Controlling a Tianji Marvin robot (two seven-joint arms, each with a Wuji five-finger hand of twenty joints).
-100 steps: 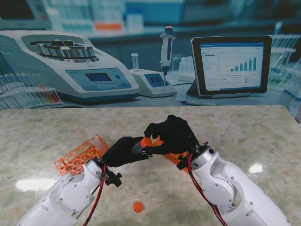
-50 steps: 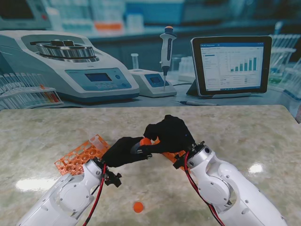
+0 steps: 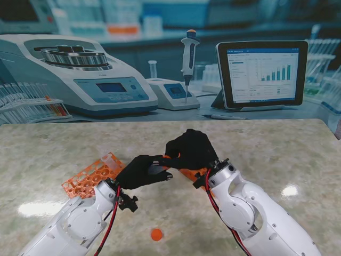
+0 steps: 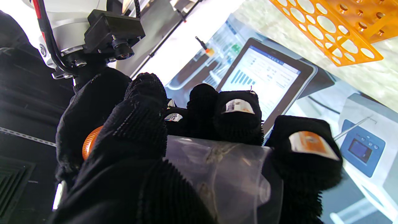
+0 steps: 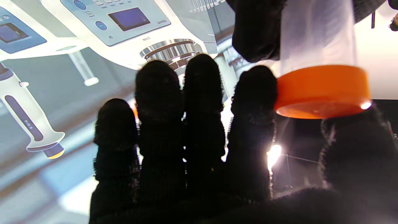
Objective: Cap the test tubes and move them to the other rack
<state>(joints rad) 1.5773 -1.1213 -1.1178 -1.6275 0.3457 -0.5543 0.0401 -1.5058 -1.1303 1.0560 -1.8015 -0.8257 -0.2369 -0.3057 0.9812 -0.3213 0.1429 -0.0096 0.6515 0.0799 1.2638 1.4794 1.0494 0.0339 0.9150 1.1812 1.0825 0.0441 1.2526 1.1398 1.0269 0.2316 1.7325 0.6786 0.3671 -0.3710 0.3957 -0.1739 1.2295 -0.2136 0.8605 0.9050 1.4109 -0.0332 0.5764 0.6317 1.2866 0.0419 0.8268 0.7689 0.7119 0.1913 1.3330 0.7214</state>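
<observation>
Above the orange rack (image 3: 88, 178), left hand (image 3: 139, 170) grasping tube (image 4: 217, 174), right hand (image 3: 191, 150) pinching its cap (image 5: 321, 91).

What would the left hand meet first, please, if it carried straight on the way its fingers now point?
Most likely the right hand. The left hand holds a tube whose orange cap already touches the right hand's fingers, so hardly any gap remains; exact depth is unclear.
</observation>
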